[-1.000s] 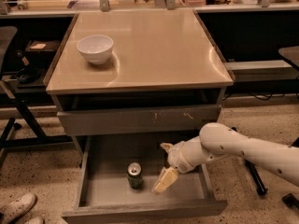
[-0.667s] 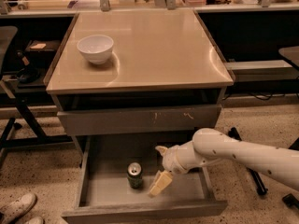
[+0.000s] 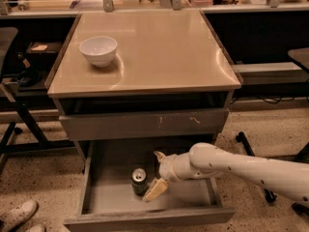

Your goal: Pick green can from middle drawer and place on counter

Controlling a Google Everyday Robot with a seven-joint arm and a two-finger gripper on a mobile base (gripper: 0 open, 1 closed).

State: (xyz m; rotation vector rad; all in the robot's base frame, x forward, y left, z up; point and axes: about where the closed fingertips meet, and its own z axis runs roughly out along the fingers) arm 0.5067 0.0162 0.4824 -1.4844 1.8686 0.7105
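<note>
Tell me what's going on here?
The robot's arm extends into the open middle drawer, with its gripper just right of the green can, which stands upright on the drawer floor. The fingers are open, so the can is not grasped yet. A white bowl sits on the counter.

you can read no text anywhere, not even on the green can (image 3: 139, 181); the gripper (image 3: 156, 174) hangs just beside it.

Robotics lab, cluttered workbenches (image 3: 260, 7) behind, rolling chair base (image 3: 240, 137), robot claw (image 3: 157, 174) in middle drawer (image 3: 111, 199)
</note>
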